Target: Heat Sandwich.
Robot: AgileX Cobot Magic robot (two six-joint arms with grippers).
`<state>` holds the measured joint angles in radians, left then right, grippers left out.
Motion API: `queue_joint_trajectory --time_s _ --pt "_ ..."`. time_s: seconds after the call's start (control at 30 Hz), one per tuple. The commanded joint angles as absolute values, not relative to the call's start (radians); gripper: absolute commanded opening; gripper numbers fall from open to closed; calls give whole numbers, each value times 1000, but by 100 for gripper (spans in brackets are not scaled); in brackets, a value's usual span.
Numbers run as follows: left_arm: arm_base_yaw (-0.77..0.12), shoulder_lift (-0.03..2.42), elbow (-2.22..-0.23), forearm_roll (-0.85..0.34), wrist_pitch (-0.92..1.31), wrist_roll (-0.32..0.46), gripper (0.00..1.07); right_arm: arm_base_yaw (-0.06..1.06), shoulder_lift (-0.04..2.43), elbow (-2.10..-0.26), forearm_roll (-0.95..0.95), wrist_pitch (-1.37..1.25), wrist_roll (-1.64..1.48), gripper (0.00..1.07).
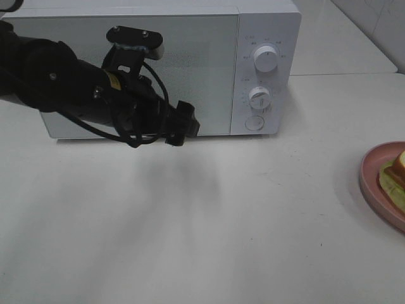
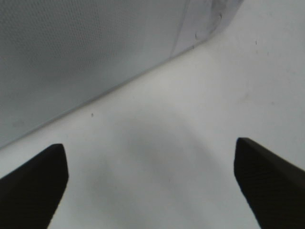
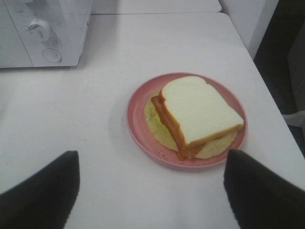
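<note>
The sandwich (image 3: 200, 112), white bread with orange-red filling over pale green lettuce, lies on a round pink plate (image 3: 136, 124). In the high view only its edge (image 1: 397, 170) shows at the right border. The white microwave (image 1: 190, 63) stands at the back with its door shut. My left gripper (image 1: 183, 126) is open and empty, low in front of the door's lower right corner; the left wrist view (image 2: 152, 186) shows its fingers wide apart over bare table. My right gripper (image 3: 152, 191) is open and empty, a short way before the plate. It is out of the high view.
The microwave's control panel has two knobs (image 1: 266, 58) (image 1: 259, 97) and a round button (image 1: 254, 122). The microwave also shows in the right wrist view (image 3: 47, 28). The table's right edge (image 3: 267, 81) runs close beside the plate.
</note>
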<state>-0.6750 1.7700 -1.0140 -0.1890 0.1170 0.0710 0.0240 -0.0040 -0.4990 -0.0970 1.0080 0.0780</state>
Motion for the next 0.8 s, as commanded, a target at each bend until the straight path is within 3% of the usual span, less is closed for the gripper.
queue_joint_trajectory --time_s 0.03,0.33,0.47,0.57,0.8 --pt "-680 1720 -1011 -185 283 66 98 15 -31 -499 -97 994 64 76" --pt "-680 1635 -1011 -145 625 66 98 15 -31 -499 -97 994 64 76" --pt "-658 1617 -1014 -148 720 26 98 15 -31 -499 -97 994 64 76" --pt "-593 1597 -1014 -155 817 -21 98 15 -31 -499 -97 994 64 76" --pt "-469 1564 -1015 -165 946 -25 98 15 -31 -499 -97 994 64 76"
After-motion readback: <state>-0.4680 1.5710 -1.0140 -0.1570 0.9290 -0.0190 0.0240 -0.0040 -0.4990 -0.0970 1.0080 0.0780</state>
